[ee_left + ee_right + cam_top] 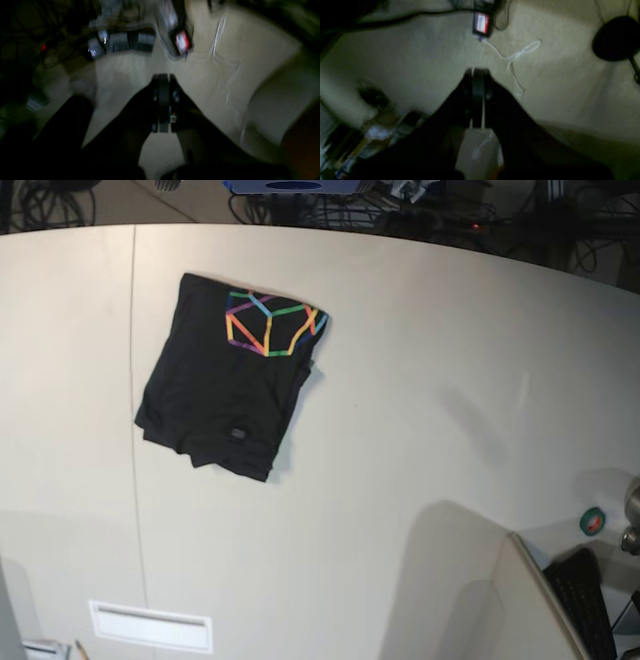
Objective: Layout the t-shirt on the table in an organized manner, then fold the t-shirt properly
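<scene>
A large off-white smooth surface (420, 380) fills nearly the whole base view, its far edge curving away toward a dark background strip of tangled black cables (60, 200) and dim equipment. Toward the left a thin dark seam line (133, 380) runs from the far edge down to the near side, and near its lower end lies a flat white rectangular label or plate (150, 626). Just right of the seam lies the black soft fabric t-shirt (220, 395), folded into a compact, roughly rectangular bundle set at a slight tilt; its multicoloured geometric line print (270, 322) shows at the far right corner, and a small tag (238, 434) sits near the near edge. The middle and right of the surface are bare apart from soft grey shadows. At the lower right a pale angled panel edge (540, 590) cuts in, with a black keyboard-like object (585, 600) and a small green roll of tape (593, 521) beyond it.

Neither arm appears in the base view. The right wrist view, blurred, shows the right gripper (477, 100) with its black fingers pressed together and nothing between them, above a beige carpeted floor (420, 62) carrying a white cord (515, 57) and a small black device with a red-and-white label (482, 23). The left wrist view, equally blurred and dim, shows the left gripper (163, 100) likewise closed and empty.
</scene>
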Available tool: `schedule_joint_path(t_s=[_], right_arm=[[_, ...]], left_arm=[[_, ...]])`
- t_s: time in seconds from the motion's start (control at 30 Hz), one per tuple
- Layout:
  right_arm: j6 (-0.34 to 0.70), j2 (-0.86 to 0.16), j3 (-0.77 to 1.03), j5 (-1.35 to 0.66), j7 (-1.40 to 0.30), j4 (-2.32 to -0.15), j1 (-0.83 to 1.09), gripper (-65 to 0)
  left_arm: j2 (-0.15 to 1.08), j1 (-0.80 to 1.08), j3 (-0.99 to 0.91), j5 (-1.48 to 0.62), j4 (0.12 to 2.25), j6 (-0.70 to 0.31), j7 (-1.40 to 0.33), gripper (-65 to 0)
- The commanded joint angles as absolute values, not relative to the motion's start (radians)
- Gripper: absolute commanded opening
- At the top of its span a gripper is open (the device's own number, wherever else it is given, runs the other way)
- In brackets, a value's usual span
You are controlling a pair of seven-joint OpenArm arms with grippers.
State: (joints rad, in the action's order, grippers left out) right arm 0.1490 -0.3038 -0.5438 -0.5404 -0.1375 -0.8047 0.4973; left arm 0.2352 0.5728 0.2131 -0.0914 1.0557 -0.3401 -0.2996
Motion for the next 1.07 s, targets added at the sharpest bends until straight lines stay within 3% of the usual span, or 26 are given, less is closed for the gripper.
schedule_joint_path(t_s=[0.0,0.17,0.3,0.37,0.53,0.67,1.03], right_arm=[[0.185,-0.302,-0.553,-0.524,-0.110,-0.736,0.478,-65.0],[0.283,-0.234,-0.550,-0.453,0.036,-0.361,0.295,-65.0],[0.309,-0.191,-0.544,-0.456,0.199,-0.209,0.242,-65.0],[0.309,-0.179,-0.542,-0.456,0.278,-0.189,0.240,-65.0],[0.309,-0.160,-0.542,-0.456,0.369,-0.185,0.242,-65.0],[0.309,-0.159,-0.542,-0.456,0.389,-0.185,0.243,-65.0],[0.309,-0.136,-0.542,-0.456,0.389,-0.183,0.245,-65.0]], left_arm=[[0.226,0.564,0.216,-0.097,0.998,-0.349,-0.248,-65.0],[0.157,0.381,0.216,-0.097,0.495,-0.349,0.102,-65.0],[0.108,0.171,0.217,-0.097,0.000,-0.349,0.354,-65.0],[0.102,0.142,0.216,-0.097,0.000,-0.349,0.414,-65.0],[0.107,0.183,0.217,-0.097,0.051,-0.349,0.380,-65.0],[0.111,0.211,0.217,-0.097,0.147,-0.349,0.377,-65.0],[0.125,0.214,0.217,-0.097,0.107,-0.349,0.377,-65.0]])
